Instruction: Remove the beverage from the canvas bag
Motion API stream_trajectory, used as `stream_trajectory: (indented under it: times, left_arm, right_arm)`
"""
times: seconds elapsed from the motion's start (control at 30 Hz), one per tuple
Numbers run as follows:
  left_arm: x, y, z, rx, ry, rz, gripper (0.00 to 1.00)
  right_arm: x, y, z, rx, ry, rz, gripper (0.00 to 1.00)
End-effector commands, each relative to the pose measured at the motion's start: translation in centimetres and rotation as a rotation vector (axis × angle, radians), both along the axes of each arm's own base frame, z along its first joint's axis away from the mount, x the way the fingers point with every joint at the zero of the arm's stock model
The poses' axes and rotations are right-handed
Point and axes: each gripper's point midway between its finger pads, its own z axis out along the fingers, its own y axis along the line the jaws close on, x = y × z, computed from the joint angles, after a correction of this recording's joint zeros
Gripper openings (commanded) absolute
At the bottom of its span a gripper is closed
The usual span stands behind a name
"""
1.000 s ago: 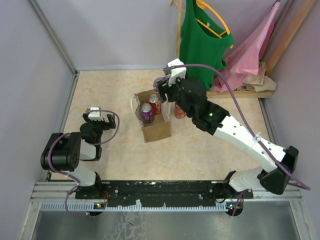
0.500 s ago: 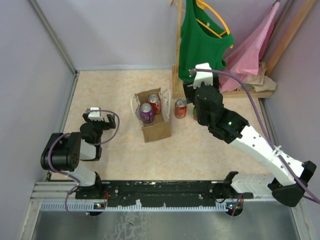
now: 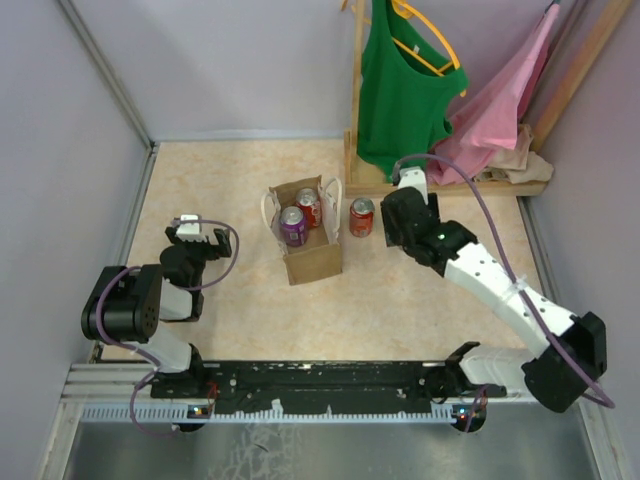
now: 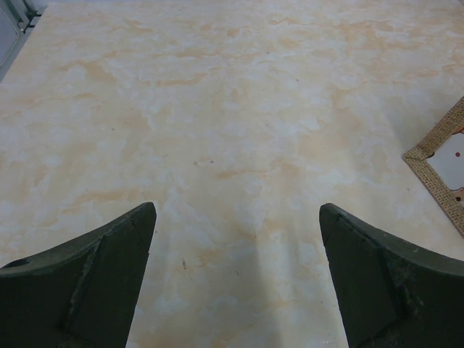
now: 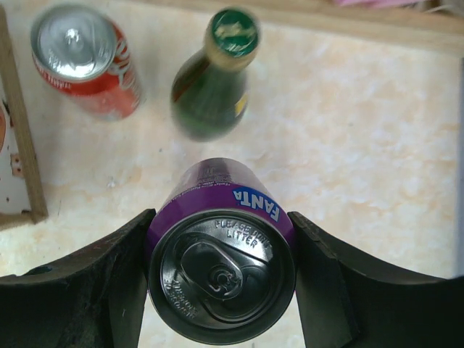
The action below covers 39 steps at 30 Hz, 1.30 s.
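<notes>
While right hand [image 5: 221, 239] grips purple Fanta can [image 5: 221, 279] upright, lower straight onto bare tabletop [image 5: 377, 145], clear of green bottle [image 5: 214, 94] and red can [image 5: 87, 61]; left hand [image 4: 237, 210] wide, empty.

I see the tan canvas bag [image 3: 312, 262] standing up, top open, white handles on it. A purple can [image 3: 293, 226] and a red can [image 3: 309, 208] stand inside. A loose red can [image 3: 361, 216] stands just beside it. The purple Fanta can [image 5: 221, 268] is out, squeezed upright in the right gripper [image 5: 221, 225].
</notes>
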Motion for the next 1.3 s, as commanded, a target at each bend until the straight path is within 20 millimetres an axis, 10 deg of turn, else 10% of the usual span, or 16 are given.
stream_trajectory:
  times: [0.0, 0.7, 1.0, 1.27]
  left_arm:
    - [0.3, -0.2, 0.5, 0.004, -0.018, -0.011, 1.0]
    - [0.3, -0.2, 0.5, 0.004, -0.017, -0.01, 1.0]
    - [0.4, -0.1, 0.5, 0.004, -0.018, -0.01, 1.0]
    - [0.3, -0.2, 0.4, 0.004, -0.017, -0.01, 1.0]
  right_arm:
    - [1.8, 2.5, -0.3, 0.145, -0.04, 0.017, 0.0]
    - [2.8, 3.4, -10.2, 0.175, 0.159, 0.005, 0.0]
    - [2.7, 2.9, -11.3, 0.155, 0.182, -0.022, 0.81]
    - [3.2, 1.6, -5.1, 0.15, 0.049, -0.047, 0.97]
